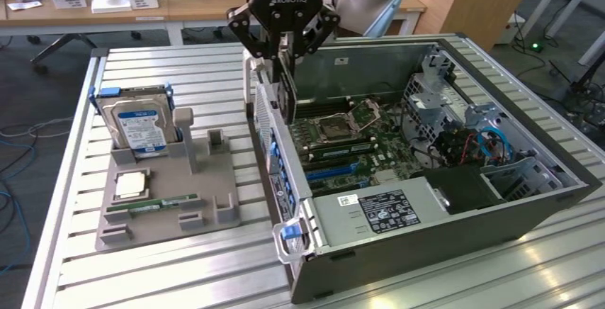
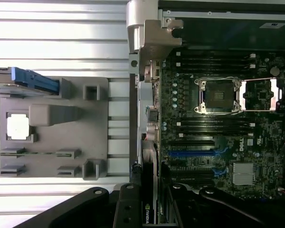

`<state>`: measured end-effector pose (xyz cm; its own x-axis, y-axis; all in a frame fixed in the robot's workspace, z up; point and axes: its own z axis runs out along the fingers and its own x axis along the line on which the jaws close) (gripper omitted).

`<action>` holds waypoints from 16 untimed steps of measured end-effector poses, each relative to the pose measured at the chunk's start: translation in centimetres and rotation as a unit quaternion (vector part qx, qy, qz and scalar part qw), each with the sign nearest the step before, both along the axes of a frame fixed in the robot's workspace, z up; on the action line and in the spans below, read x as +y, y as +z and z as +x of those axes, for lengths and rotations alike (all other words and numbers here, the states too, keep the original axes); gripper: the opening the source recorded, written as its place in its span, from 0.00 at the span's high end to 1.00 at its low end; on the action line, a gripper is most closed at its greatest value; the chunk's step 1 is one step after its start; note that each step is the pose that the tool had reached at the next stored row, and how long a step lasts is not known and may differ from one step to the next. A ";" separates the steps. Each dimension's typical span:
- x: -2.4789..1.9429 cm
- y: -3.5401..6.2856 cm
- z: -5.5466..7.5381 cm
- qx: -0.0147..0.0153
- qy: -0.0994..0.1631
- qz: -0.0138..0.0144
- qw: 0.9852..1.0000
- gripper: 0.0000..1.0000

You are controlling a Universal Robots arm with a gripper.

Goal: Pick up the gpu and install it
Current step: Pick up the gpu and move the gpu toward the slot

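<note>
The gpu (image 1: 286, 89), a thin dark card, hangs on edge from my gripper (image 1: 285, 52), which is shut on its top edge. It hovers above the open computer case (image 1: 426, 249), just inside the wall at the exterior view's left. The wrist view shows the gpu (image 2: 151, 199) edge-on between the black fingers (image 2: 135, 178), above the motherboard (image 2: 218, 133) beside the case's back wall. A blue expansion slot (image 2: 190, 153) lies close to the card's lower edge; the same blue slot (image 1: 331, 171) sits below and in front of the card in the exterior view.
A grey parts holder (image 1: 203, 181) at the exterior view's left carries a hard drive (image 1: 142, 121), a processor (image 1: 130, 185) and a green memory stick (image 1: 151, 205). A power supply (image 1: 378, 210) and drive cage (image 1: 444, 96) crowd the case. All rests on a slatted metal table (image 1: 142, 266).
</note>
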<state>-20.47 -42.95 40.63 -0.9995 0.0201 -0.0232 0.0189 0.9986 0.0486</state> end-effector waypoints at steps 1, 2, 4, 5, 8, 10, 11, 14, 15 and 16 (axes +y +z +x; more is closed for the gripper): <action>0.00 0.00 0.2 0.000 0.000 0.000 1.000 0.74; 0.00 0.00 0.5 0.000 0.000 0.000 1.000 0.74; 0.00 0.00 1.1 0.000 0.000 0.000 1.000 0.74; 0.00 0.00 1.3 0.000 0.000 0.000 1.000 0.74; 0.00 -0.01 2.1 0.000 0.000 0.001 1.000 0.74; 0.00 0.00 2.6 0.000 0.000 0.001 1.000 0.74; 0.00 0.00 2.9 0.000 0.000 0.001 1.000 0.74; 0.00 0.00 3.6 0.000 0.000 0.001 1.000 0.74; 0.00 0.00 3.9 0.000 0.000 0.001 1.000 0.74; 0.00 0.00 4.1 0.000 0.000 0.001 1.000 0.74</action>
